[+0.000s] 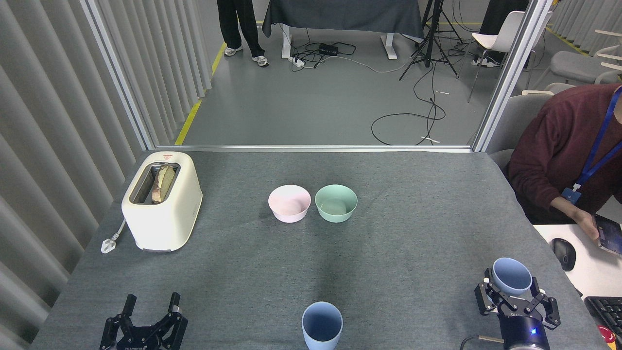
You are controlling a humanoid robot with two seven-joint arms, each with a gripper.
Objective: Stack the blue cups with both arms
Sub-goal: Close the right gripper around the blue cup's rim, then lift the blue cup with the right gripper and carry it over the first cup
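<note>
One pale blue cup (321,324) stands upright on the grey table (413,233), at the front edge near the middle, with nothing touching it. The second blue cup (511,275) is at the front right, mouth up and tipped toward me. My right gripper (511,288) is shut on it, with a dark finger pressed against each side; the cup's lower part is hidden between them. My left gripper (151,302) is at the front left, open and empty, far from both cups.
A pink bowl (289,202) and a mint-green bowl (336,202) sit side by side mid-table. A cream toaster (162,200) holding bread stands at the left. A seated person (568,150) is beside the table's right edge, next to a mouse (563,253).
</note>
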